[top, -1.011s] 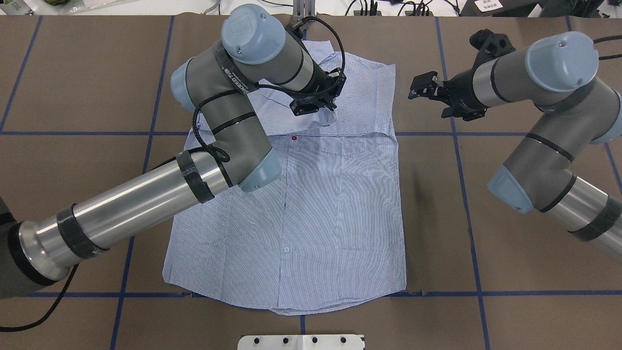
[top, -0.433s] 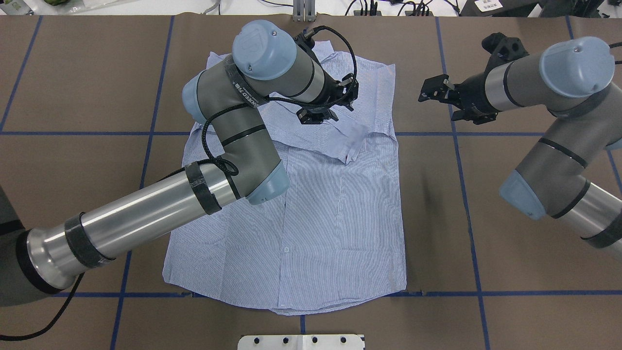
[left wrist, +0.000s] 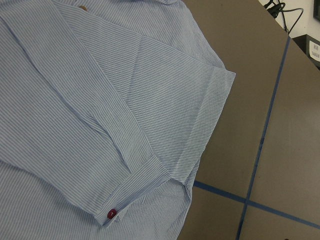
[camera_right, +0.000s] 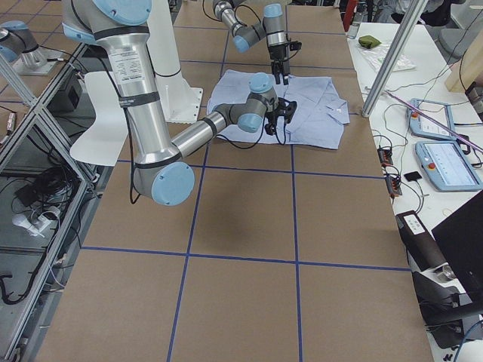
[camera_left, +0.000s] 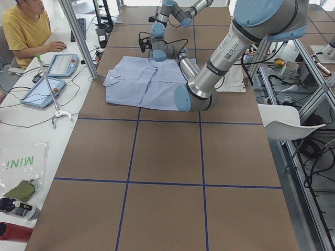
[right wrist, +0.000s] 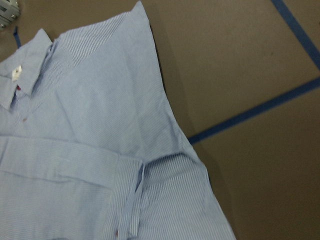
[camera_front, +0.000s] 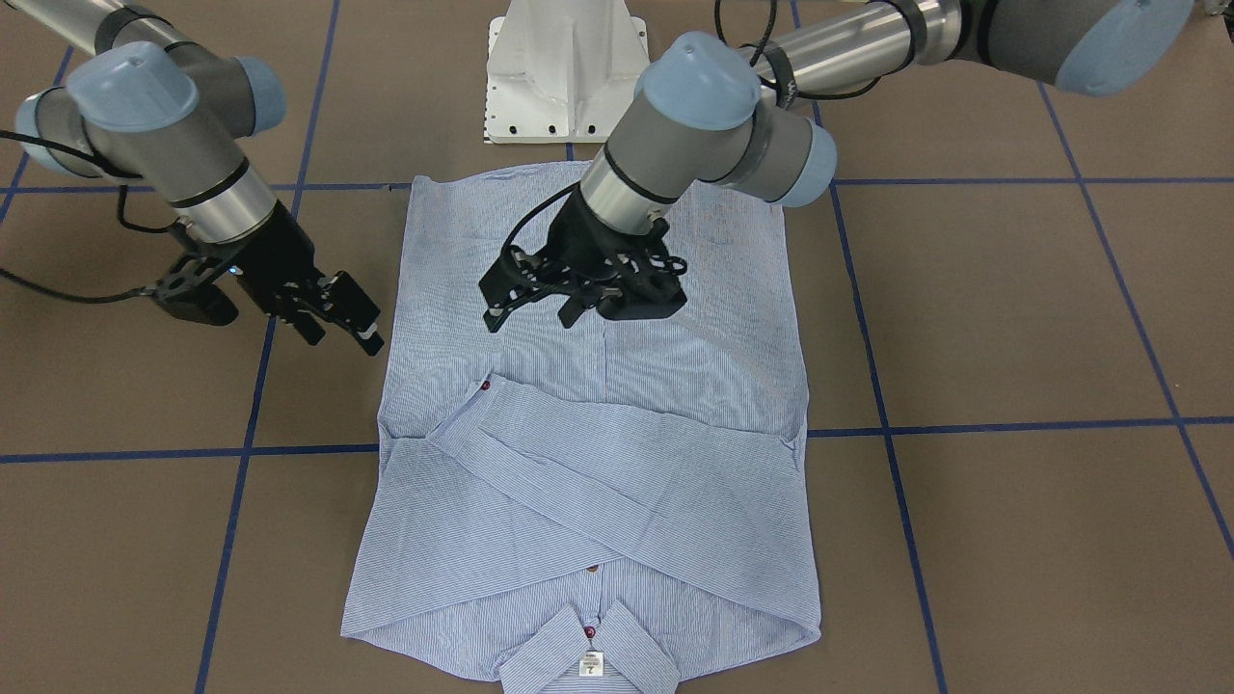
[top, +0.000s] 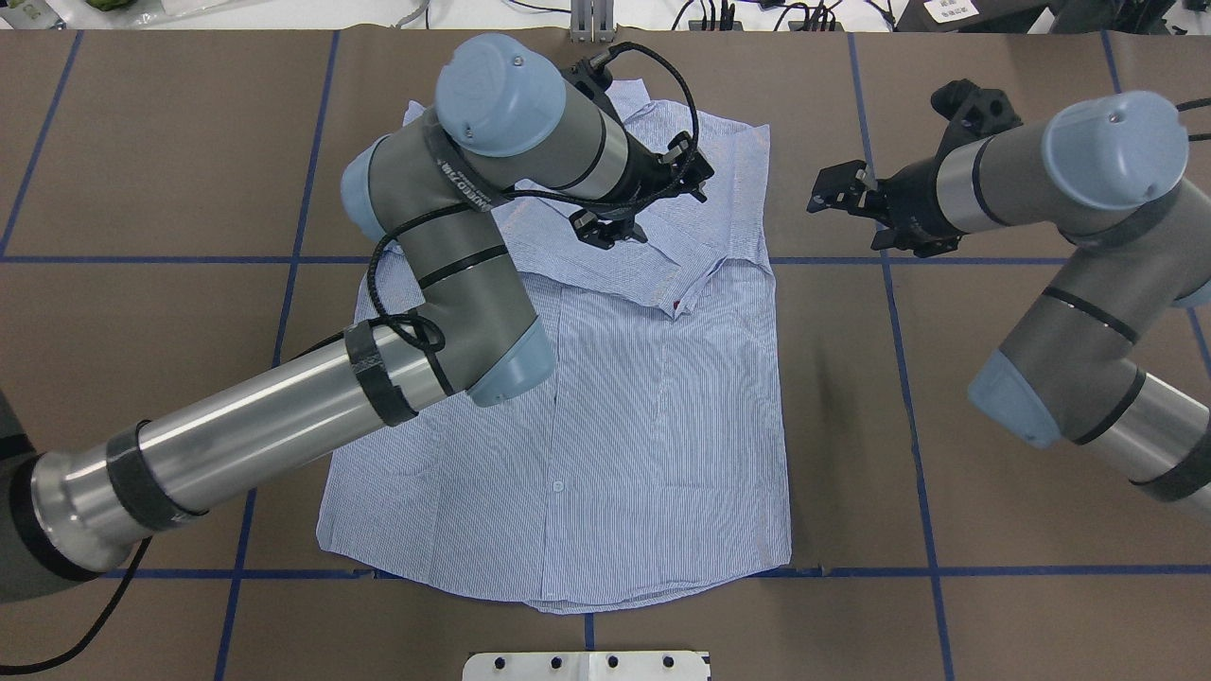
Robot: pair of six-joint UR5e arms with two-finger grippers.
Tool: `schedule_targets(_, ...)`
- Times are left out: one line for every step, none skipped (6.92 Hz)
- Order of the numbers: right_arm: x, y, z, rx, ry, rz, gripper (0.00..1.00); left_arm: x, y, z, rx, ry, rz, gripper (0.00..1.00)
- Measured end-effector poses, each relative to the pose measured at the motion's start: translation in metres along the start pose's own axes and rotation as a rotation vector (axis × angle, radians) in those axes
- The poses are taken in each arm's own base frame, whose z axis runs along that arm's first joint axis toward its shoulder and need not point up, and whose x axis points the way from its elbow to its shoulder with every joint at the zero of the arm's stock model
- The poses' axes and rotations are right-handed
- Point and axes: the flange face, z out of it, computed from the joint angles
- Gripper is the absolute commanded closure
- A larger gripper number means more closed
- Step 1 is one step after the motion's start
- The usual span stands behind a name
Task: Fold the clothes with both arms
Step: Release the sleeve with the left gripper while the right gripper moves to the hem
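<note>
Brown table (top: pixel 946 426), blue tape grid (top: pixel 142 259), striped shirt (top: pixel 643 426)

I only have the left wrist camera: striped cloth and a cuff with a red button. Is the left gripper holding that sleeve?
Observer: No. The left gripper is open and empty, above the shirt.
Operator: Where is the right gripper?
Observer: The right gripper hangs open beside the shirt's edge, over bare table, holding nothing.
Operator: How does the collar end look?
Observer: The collar lies flat at the end far from the robot, its white label facing up.
</note>
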Motion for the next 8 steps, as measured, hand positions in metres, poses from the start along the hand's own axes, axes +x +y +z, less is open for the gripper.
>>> schedule_targets(-0.008, 0.057, 0.008, -0.018, 0.089, 0.056, 0.05, -0.032, 0.002, -0.023, 0.002, 0.0, 0.014, 0.0)
schedule_targets(-0.012, 0.122, 0.009, -0.008, 0.186, 0.111, 0.11, -0.059, 0.002, -0.038, 0.006, -0.012, 0.039, 0.0)
schedule_targets(-0.006, 0.177, 0.011, 0.01, 0.233, 0.153, 0.11, -0.08, 0.0, -0.046, 0.011, -0.03, 0.067, 0.01)
schedule_targets(0.01, 0.217, 0.015, 0.017, 0.268, 0.179, 0.12, -0.094, -0.003, -0.047, 0.019, -0.047, 0.081, 0.01)
schedule_targets(0.031, 0.241, 0.018, 0.027, 0.297, 0.183, 0.14, -0.101, -0.006, -0.045, 0.026, -0.06, 0.086, 0.01)
schedule_targets(0.047, 0.253, 0.021, 0.048, 0.314, 0.174, 0.15, -0.106, -0.008, -0.043, 0.031, -0.07, 0.085, 0.01)
schedule_targets(0.057, 0.255, 0.022, 0.062, 0.323, 0.168, 0.15, -0.111, -0.01, -0.041, 0.039, -0.077, 0.083, 0.0)
schedule_targets(0.064, 0.254, 0.02, 0.069, 0.329, 0.165, 0.18, -0.114, -0.012, -0.039, 0.05, -0.083, 0.082, 0.0)
